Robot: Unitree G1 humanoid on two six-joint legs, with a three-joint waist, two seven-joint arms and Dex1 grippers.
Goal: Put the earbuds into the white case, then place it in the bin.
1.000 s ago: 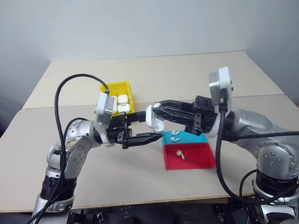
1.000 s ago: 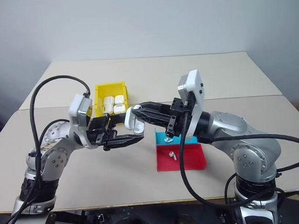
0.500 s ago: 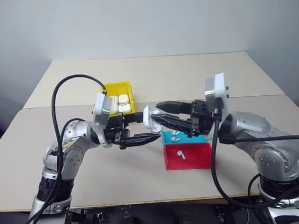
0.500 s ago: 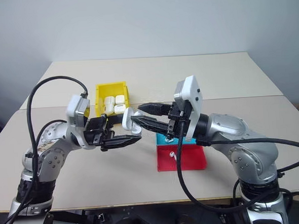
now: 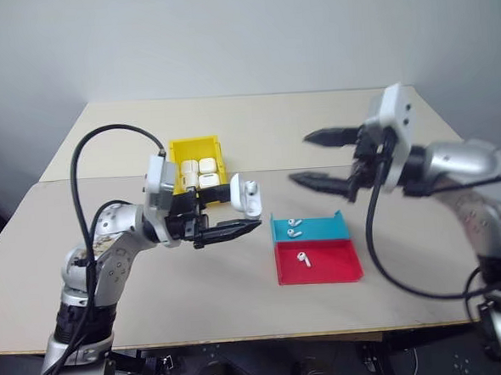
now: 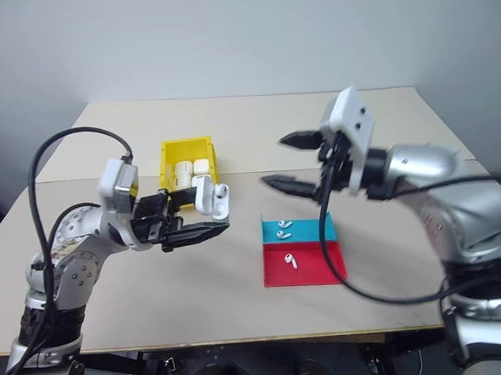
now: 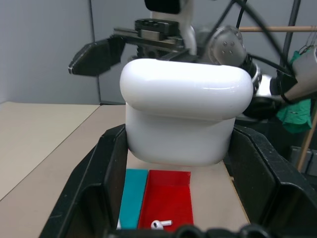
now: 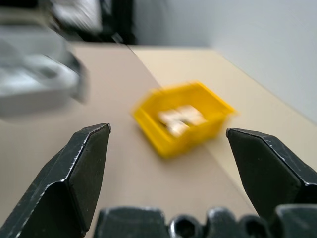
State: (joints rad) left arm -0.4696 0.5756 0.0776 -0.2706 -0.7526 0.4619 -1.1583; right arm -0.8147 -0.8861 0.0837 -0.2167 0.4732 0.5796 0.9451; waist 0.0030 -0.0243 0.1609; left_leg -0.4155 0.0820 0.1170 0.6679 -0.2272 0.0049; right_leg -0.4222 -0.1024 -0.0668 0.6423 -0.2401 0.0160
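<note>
Above the table's left, our left gripper [image 5: 223, 223] stays clamped on the white case [image 5: 246, 196]; right gripper [image 5: 321, 158] has let go, now wide and empty, leaving one earbud loaded.

Two head views from above the near edge, facing forward and down over the surface [image 5: 256, 136], sharing one scene, bin [image 5: 199, 152] toward 11 o'clock, left wrist view very close behind the white case [image 7: 183, 119], right wrist view facing the bin from farther off
</note>
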